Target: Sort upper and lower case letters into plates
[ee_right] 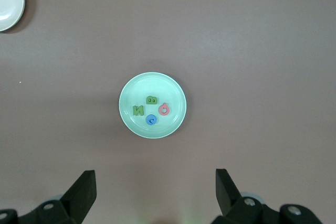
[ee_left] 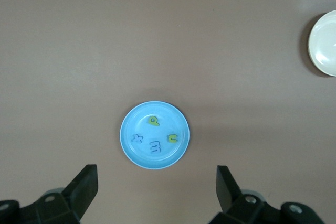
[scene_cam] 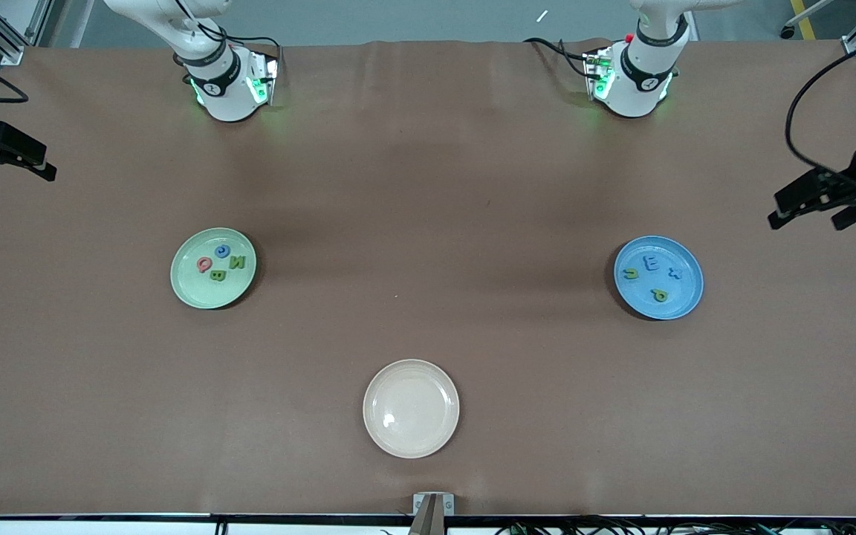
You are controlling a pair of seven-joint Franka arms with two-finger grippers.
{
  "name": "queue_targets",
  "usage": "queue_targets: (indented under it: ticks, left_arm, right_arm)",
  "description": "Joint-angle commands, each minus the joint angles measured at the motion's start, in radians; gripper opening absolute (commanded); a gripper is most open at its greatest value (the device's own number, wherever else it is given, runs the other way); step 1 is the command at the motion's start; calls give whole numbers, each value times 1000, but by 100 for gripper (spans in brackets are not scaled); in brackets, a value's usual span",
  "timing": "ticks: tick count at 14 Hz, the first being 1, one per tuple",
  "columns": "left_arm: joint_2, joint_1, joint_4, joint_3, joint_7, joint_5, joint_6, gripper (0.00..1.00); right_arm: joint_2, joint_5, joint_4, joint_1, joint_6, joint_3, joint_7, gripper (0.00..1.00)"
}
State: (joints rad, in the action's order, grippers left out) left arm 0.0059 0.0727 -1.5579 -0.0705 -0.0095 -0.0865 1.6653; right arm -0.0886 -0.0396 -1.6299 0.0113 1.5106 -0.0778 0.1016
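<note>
I am seeing four letters lying in the mint plate (scene_cam: 212, 268) toward the right arm's end and four in the blue plate (scene_cam: 658, 277) toward the left arm's end of the worktop (scene_cam: 428, 186). The letters are looking small, light and stiff, best pinched across their edges. The left pincer (ee_left: 155, 187) and right pincer (ee_right: 155, 190) are hanging released, each over its own plate.

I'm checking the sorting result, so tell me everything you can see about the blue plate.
The blue plate is round, shallow, bright blue and looks like smooth plastic with a raised rim. It sits flat on the brown table, toward the left arm's end, farther from the front camera than the cream plate. Four small letter pieces lie inside it: two blue, which blend into the plate, and two yellow-green. One blue piece reads as an E; one yellow-green piece looks like a p. Nothing else touches the plate.
</note>
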Motion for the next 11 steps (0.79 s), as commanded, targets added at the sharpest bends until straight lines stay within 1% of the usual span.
queue_targets:
  ticks: [1, 6, 7, 11]
  left_arm:
    - [5, 1, 48, 5, 8, 21, -55, 100]
    - [-7, 1, 42, 5, 2, 22, -68, 100]
    - [-7, 1, 42, 2, 6, 34, -67, 100]
    - [-3, -2, 42, -3, 9, 57, -62, 100]
  right_arm:
    - [-33, -19, -33, 18, 13, 10, -10, 100]
    - [-34, 20, -34, 12, 17, 18, -38, 100]
    - [-34, 23, -34, 7, 16, 20, -86, 100]
    - [-33, 23, -34, 6, 17, 20, -89, 100]
